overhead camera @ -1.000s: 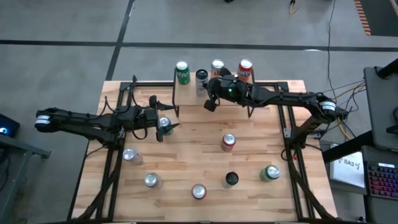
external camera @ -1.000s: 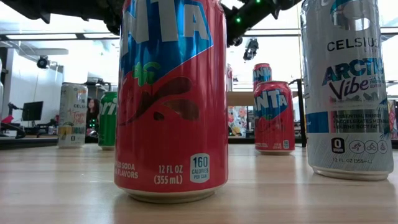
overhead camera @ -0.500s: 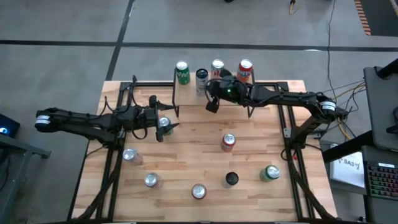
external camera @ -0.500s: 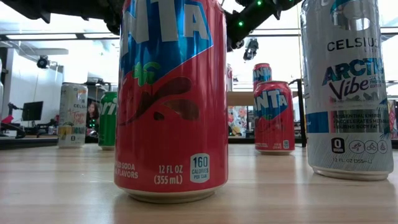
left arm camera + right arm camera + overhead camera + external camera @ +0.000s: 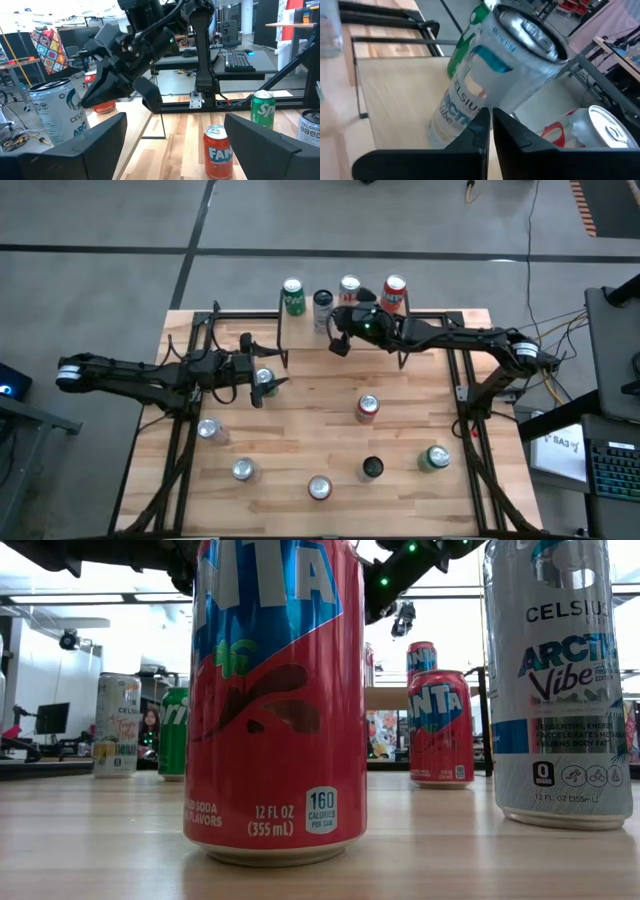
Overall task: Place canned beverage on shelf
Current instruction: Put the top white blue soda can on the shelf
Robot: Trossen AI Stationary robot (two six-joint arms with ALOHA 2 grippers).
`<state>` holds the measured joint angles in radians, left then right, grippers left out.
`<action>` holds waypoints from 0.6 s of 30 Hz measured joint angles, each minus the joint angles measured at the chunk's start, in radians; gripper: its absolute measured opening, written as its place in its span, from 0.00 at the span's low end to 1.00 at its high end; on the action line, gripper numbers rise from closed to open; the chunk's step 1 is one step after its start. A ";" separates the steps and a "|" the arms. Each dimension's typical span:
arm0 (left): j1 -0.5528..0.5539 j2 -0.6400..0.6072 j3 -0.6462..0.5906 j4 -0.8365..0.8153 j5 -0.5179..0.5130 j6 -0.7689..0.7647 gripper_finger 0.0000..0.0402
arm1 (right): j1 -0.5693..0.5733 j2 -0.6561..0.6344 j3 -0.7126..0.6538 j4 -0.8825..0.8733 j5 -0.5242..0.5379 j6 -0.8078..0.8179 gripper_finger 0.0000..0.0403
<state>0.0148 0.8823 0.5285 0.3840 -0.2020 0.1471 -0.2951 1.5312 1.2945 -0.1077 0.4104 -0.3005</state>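
At the table's far edge, the shelf carries four cans, among them a white Celsius can. Just beside that can hovers the right gripper, fingers pressed together and empty. Over the table's left part, the left gripper spreads wide, well above the cans there.

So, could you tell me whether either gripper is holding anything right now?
Nothing is held: the left gripper stands open, and the right gripper is shut and empty.
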 joint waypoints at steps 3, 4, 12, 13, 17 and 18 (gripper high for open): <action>0.000 0.000 0.000 0.000 0.000 0.000 0.80 | 0.000 0.021 0.000 0.011 0.009 -0.008 0.03; 0.000 0.000 0.000 0.000 0.000 -0.001 0.80 | 0.000 0.027 0.000 0.021 0.009 -0.011 0.03; 0.000 0.000 0.000 -0.002 0.000 -0.002 0.80 | 0.002 0.044 0.000 0.002 0.054 0.010 0.03; 0.000 0.000 0.000 -0.002 0.000 -0.002 0.80 | 0.004 0.043 0.000 -0.001 0.054 0.015 0.03; 0.000 0.000 0.000 -0.002 0.000 -0.002 0.80 | 0.014 0.041 0.001 -0.022 -0.004 0.047 0.03; 0.000 0.000 0.000 -0.002 0.000 -0.002 0.80 | 0.016 0.041 0.001 -0.023 -0.033 0.056 0.03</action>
<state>0.0150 0.8825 0.5285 0.3817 -0.2020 0.1448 -0.2787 1.5723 1.2953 -0.1303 0.3769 -0.2445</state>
